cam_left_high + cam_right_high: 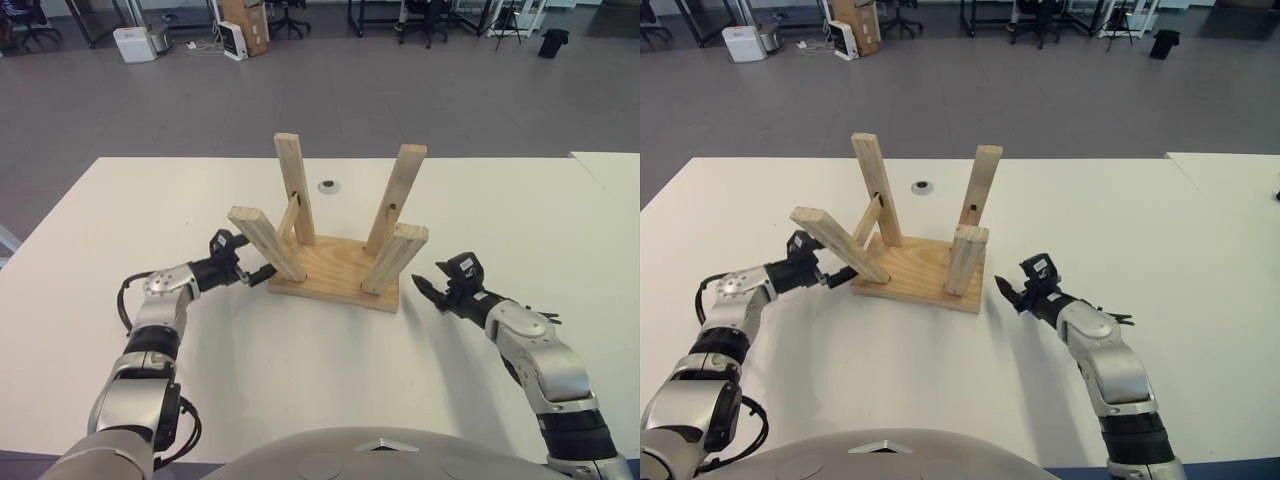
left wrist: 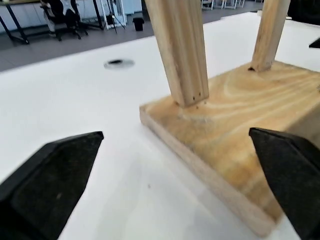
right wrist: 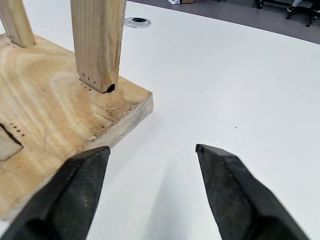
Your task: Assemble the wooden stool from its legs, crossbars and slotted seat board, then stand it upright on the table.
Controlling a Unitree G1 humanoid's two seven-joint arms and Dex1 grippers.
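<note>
Stool inverted on the table [image 1: 300,375]: seat board [image 1: 335,278] lay flat, legs [image 1: 297,190] pointing up. The board's long axis ran 9 to 3 o'clock. The left gripper [image 1: 262,273], spread wide and empty, sat just beside the 9 o'clock edge. The right gripper [image 1: 426,290], part open and empty, lay off the 4 o'clock corner, judged slightly farther away.
</note>
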